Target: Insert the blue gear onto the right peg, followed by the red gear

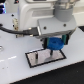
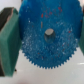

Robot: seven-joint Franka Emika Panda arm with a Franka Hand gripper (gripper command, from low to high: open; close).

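One gear, the blue gear [image 2: 46,35], sits pinched between your gripper [image 2: 46,42]'s green pads [image 2: 9,42], toothed rim plain in the wrist view and a small round hole at its centre. In the exterior view your arm holds the disc just above the black-framed white plate [image 1: 59,56], toward that view's right end, at the right peg [image 1: 51,51]. A thinner pin [image 1: 37,57] stands nearby.

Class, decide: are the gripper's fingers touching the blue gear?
Touching. The wrist view shows the fingers pressed against opposite edges of the blue gear, with no gap on either side.
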